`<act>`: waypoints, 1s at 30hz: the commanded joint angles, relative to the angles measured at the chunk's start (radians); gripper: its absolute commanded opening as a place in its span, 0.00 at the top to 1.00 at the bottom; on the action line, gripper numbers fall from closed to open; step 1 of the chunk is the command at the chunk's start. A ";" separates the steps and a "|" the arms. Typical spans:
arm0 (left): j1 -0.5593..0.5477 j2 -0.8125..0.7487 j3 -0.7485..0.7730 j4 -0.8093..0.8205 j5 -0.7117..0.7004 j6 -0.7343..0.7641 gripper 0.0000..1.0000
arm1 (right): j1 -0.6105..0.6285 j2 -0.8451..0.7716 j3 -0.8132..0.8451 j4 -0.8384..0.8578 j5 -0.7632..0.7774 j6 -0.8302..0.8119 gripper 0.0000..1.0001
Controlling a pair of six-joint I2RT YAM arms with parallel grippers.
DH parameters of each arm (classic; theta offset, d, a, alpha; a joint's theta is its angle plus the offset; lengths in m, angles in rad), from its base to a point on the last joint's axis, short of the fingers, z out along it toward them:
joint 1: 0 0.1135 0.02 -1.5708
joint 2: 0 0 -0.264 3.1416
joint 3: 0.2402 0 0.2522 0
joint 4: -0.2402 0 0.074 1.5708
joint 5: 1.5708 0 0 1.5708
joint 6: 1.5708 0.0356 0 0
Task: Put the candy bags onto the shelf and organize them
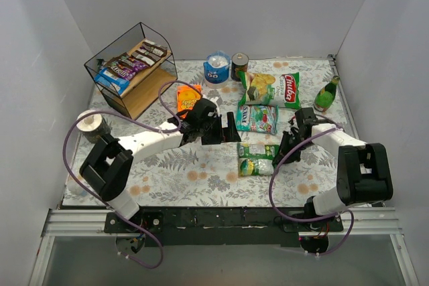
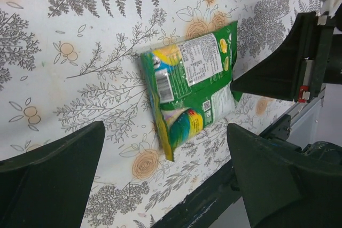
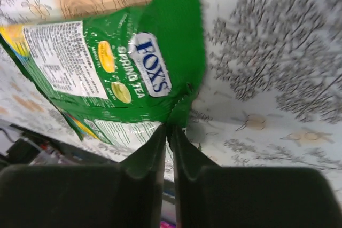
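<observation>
White-walled booth, fern-print table (image 1: 201,172). Gripping step: right claw (image 3: 168,132) pinched narrow on the corner of the green candy bag (image 3: 123,62), down on the table near the front middle, well apart from the shelf (image 1: 144,92) at back left. Left claw (image 1: 228,132) wide and empty, hovering just beside. Next, most likely: lift clear, pass across to the left claw. Thin corner hold, so may swing or slip.

Green candy bag (image 3: 123,73), edge pinched by right pincer (image 3: 170,131)
</observation>
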 commanded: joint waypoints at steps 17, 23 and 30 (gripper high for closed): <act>0.000 -0.245 -0.266 -0.033 -0.112 -0.255 0.02 | 0.260 -0.127 -0.145 0.364 -0.283 0.624 0.96; 0.000 -0.180 -0.278 0.019 -0.052 -0.303 0.03 | 0.315 -0.071 -0.138 0.441 -0.293 0.642 0.86; -0.004 -0.160 -0.341 0.148 -0.016 -0.361 0.04 | 0.328 -0.066 -0.001 0.276 -0.142 0.477 0.75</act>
